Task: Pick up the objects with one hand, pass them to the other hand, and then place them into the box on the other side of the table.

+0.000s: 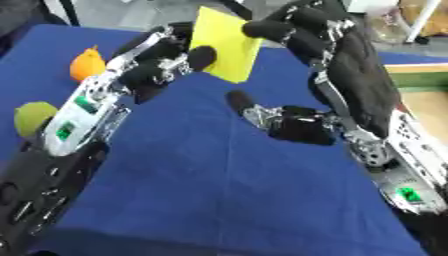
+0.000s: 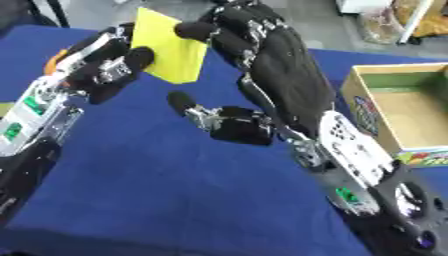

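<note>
A flat yellow piece (image 1: 226, 42) is held up in the air over the blue table (image 1: 219, 190), between my two hands. My left hand (image 1: 144, 70) comes in from the left, its fingers curled onto the piece's left edge and a dark fingertip pressed on its face. My right hand (image 1: 350, 70) arches over from the right. Its bent fingers (image 1: 267, 29) touch the piece's upper right edge, while its thumb (image 1: 241, 100) sticks out below, apart from the piece. The open cardboard box (image 2: 411, 105) stands at the table's right side.
An orange fruit (image 1: 86, 65) and a round green thing (image 1: 33, 117) lie on the table's left, behind my left arm. The box has a green inner wall and a printed outer side.
</note>
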`<act>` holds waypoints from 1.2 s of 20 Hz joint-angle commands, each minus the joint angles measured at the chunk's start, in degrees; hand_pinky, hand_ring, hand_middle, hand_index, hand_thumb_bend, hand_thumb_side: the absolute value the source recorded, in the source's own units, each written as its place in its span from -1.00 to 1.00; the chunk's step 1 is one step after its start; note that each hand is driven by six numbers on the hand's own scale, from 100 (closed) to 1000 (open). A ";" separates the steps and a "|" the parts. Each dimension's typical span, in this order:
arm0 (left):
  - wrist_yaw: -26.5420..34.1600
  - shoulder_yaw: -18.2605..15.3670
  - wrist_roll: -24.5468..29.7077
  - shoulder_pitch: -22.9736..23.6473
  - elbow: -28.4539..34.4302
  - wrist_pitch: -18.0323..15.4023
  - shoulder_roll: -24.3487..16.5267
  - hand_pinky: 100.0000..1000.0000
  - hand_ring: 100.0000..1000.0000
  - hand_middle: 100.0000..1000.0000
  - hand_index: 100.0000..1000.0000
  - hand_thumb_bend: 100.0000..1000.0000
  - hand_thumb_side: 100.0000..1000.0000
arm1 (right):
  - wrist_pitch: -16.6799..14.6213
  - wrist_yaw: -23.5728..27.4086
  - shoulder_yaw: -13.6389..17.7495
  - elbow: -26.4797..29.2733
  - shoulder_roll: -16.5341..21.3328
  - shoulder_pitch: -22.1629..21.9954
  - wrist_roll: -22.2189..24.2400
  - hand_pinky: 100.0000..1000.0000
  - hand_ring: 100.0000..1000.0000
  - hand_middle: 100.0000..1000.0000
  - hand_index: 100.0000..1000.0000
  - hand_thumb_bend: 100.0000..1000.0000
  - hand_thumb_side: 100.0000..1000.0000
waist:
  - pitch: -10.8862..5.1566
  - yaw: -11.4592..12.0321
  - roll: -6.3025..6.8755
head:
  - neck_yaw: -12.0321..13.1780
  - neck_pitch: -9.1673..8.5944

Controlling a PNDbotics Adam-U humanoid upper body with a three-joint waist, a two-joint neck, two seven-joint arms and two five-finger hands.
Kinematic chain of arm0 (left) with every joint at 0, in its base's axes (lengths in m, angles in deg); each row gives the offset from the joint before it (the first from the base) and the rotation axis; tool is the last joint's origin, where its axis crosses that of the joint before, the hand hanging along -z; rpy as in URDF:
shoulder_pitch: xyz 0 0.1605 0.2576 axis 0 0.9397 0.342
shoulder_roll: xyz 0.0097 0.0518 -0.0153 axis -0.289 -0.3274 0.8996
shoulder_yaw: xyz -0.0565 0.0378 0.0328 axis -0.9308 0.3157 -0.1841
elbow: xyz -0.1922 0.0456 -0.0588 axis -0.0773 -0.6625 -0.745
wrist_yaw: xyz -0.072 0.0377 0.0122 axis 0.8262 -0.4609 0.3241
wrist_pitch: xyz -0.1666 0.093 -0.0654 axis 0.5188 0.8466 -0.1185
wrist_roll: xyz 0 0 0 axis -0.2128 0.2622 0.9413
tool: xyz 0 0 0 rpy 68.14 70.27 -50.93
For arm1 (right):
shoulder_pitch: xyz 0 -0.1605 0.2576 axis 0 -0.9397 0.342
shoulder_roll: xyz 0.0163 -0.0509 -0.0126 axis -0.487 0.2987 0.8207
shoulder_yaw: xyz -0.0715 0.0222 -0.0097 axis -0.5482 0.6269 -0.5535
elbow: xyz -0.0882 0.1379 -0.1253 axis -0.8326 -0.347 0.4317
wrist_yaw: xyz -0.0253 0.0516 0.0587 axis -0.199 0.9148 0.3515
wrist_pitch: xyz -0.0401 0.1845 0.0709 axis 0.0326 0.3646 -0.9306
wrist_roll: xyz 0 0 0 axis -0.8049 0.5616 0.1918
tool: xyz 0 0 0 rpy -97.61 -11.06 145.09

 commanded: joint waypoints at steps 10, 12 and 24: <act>-0.33 0.12 2.21 -0.36 2.36 -1.93 -2.17 0.44 0.17 0.03 0.24 -0.26 -0.36 | 0.85 -3.18 0.56 0.20 1.70 0.18 -0.53 0.43 0.29 0.24 0.59 -0.25 -0.38 | -0.16 -0.30 0.33 | -0.01 -0.64; -0.29 0.03 2.17 -0.25 2.43 -2.07 -2.19 0.44 0.18 0.03 0.24 -0.26 -0.36 | 1.24 -3.34 0.49 0.32 1.77 0.05 -0.44 0.43 0.29 0.25 0.60 -0.24 -0.37 | -0.15 -0.28 0.31 | -0.02 -0.68; -3.04 0.14 3.28 0.24 2.44 -4.10 -2.60 0.45 0.18 0.02 0.24 -0.27 -0.39 | 2.67 -1.77 0.19 0.49 1.85 -0.27 -0.46 0.40 0.25 0.18 0.65 -0.24 -0.36 | -0.14 -0.41 0.29 | -0.05 -0.83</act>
